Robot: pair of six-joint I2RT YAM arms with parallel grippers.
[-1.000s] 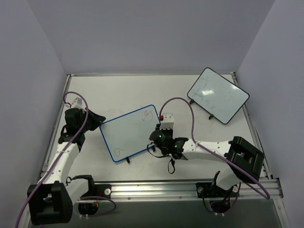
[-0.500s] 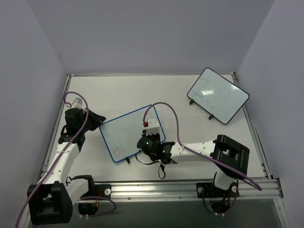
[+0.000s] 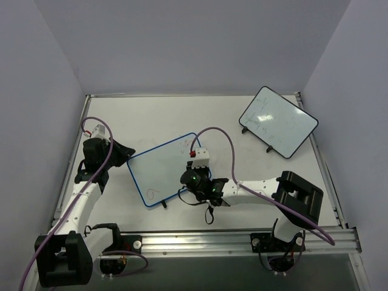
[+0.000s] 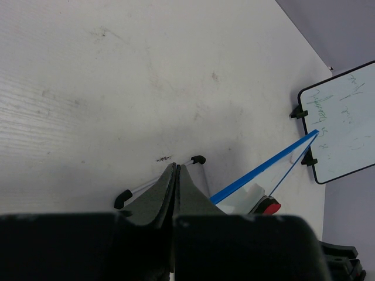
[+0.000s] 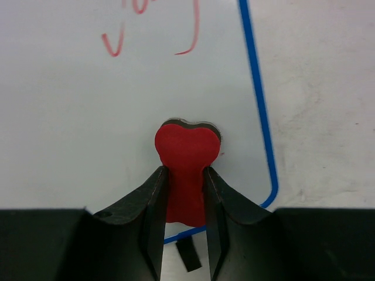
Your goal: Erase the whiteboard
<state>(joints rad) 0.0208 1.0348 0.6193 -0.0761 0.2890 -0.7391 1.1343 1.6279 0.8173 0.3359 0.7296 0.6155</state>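
The blue-rimmed whiteboard (image 3: 159,170) lies tilted in the middle of the table, with red scribbles (image 5: 111,44) near its upper right corner and another red mark (image 3: 151,193) near its lower left. My right gripper (image 5: 184,171) is shut on a red eraser (image 5: 186,152), which is pressed flat on the whiteboard (image 5: 88,117) just inside its blue rim near a rounded corner. My left gripper (image 4: 176,167) is shut at the board's left corner (image 3: 128,156). The board's blue edge (image 4: 263,170) and wire foot (image 4: 198,159) run just past its tips. Whether it pinches anything is hidden.
A black-rimmed whiteboard (image 3: 279,121) with faint green marks stands at the back right, also in the left wrist view as a black-rimmed board (image 4: 345,129). The right arm's purple cable (image 3: 224,136) arches over the table. Grey walls close in both sides.
My right gripper slid the eraser left from the board's right edge onto its surface, then a little back to the right. The left arm and the board stayed put.
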